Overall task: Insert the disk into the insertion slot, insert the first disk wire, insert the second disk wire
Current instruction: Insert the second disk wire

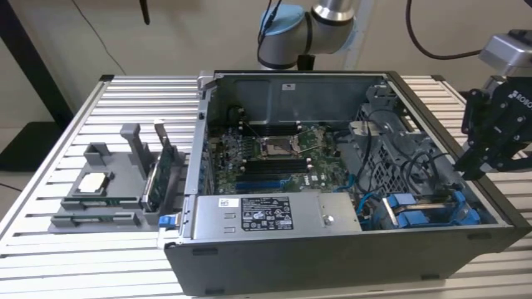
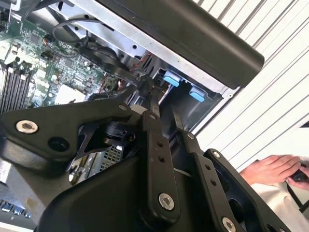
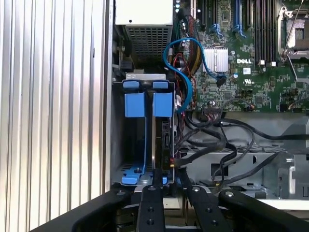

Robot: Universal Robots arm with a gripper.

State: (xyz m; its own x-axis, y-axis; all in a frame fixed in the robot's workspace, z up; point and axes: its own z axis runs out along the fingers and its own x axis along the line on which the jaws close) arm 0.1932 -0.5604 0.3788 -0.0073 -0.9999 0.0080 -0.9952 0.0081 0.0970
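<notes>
The disk [image 3: 165,140] stands on edge in its blue carrier [image 3: 163,104] inside the insertion slot [image 3: 137,145], a dark metal bay with blue rails. In the exterior view this bay [image 1: 424,210] is in the open case's near right corner. My gripper [image 1: 475,163] hangs above the case's right wall, beside the bay. In both wrist views its thin fingers [image 3: 157,176] stand a little apart near the disk's end, with nothing clearly between them. My gripper [image 2: 165,113] points at the bay's blue tabs [image 2: 171,79]. Black wires [image 3: 217,140] lie loose right beside the disk.
A silver power-supply box [image 1: 266,213] fills the case's front. The motherboard [image 1: 275,156] lies behind it. A blue cable [image 3: 186,72] loops by the bay. A grey holder [image 1: 108,187] with a green card [image 1: 158,174] sits at the exterior view's left. A person's hand [image 2: 270,169] rests nearby.
</notes>
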